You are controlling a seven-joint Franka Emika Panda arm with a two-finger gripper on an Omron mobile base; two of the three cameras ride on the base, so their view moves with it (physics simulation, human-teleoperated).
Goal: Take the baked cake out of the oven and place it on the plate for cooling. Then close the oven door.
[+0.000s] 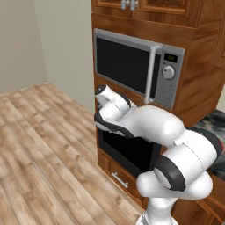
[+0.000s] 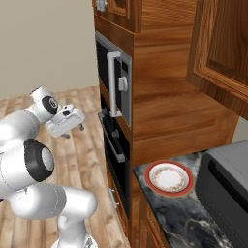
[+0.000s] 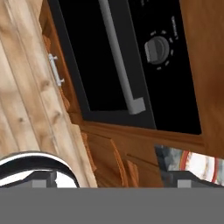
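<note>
The black oven [image 2: 115, 145] sits in wooden cabinetry under the microwave. The oven door [image 3: 100, 57] is shut, its silver bar handle [image 3: 119, 57] running across the dark glass, with a knob [image 3: 156, 49] beside it. The baked cake is hidden behind the shut door. On the dark marble counter [image 2: 184, 215] to the right of the oven lies the round white plate [image 2: 169, 178] with a red rim, bare; its edge [image 3: 202, 165] peeks into the hand view. My gripper [image 2: 73, 131] hangs open and holds nothing, a short way out in front of the oven door handle [image 2: 112, 141].
A silver-framed microwave [image 1: 136, 66] with a vertical handle [image 2: 112, 82] sits above the oven. A drawer with a small silver pull [image 1: 119, 180] lies below the oven. A grey appliance [image 2: 227, 181] stands on the counter right of the plate. Wooden floor [image 1: 39, 145] stretches to the left.
</note>
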